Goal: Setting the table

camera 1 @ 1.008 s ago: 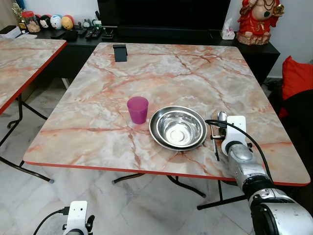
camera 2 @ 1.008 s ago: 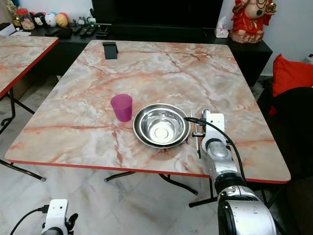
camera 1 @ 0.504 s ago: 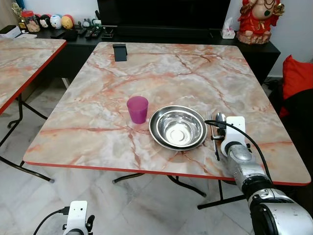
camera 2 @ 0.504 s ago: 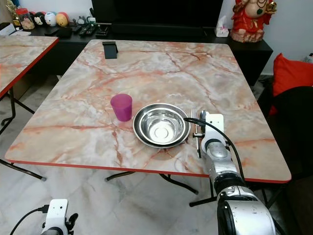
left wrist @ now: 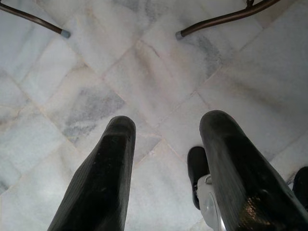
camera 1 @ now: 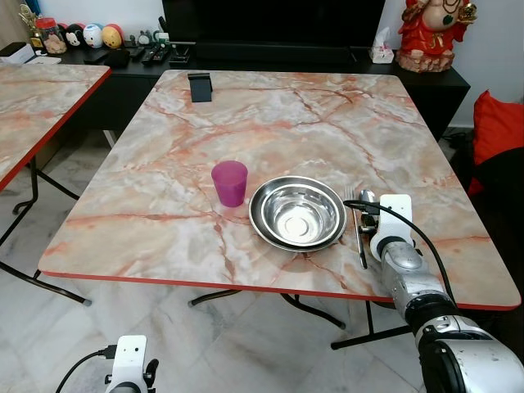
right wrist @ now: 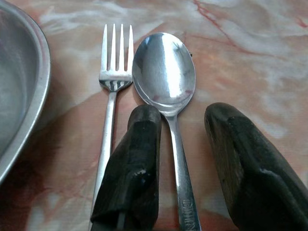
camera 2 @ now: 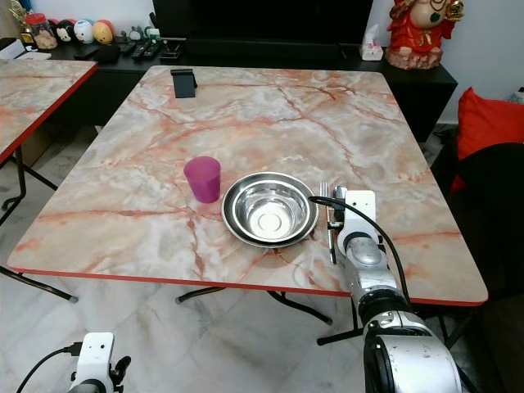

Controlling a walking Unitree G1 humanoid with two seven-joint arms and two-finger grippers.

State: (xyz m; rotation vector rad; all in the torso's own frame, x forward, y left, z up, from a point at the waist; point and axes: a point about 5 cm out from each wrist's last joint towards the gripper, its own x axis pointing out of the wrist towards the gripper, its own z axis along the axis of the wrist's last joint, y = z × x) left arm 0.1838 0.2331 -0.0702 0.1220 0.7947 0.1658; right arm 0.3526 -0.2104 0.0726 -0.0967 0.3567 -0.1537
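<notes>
Setting looks nearly done, as far as you can judge: the steel bowl (camera 1: 297,214) sits near the front edge of the table (camera 1: 286,123), the purple cup (camera 1: 229,182) stands just off its far-left side, and the fork (right wrist: 111,101) and spoon (right wrist: 166,82) lie side by side flat on the marble, just right of the bowl. Your right tool (right wrist: 180,163) is down low at the cutlery, fingers (right wrist: 132,168) spread apart and gripping nothing. The spoon handle runs straight up the gap between the two fingers, not pinched by either as far as you can see, with the spoon bowl just ahead of the fingertips. The fork lies just outside the finger on the bowl side, its handle partly tucked under that finger, tines pointing away from the tool, level with the spoon bowl. The bowl rim is just beyond the fork on that same side, apart from it. From the head view the right tool (camera 1: 366,214) sits over the handle half of the cutlery, wrist and arm coming back toward the table edge. What is left is probably only lifting the tool clear without dragging the spoon; maybe a nudge to square the pair, both already read roughly parallel. No plate, knife or napkin laid, so you cannot tell if more items are due. Your left tool (left wrist: 166,163) hangs idle over the tiled floor (left wrist: 144,62), fingers apart, empty.
</notes>
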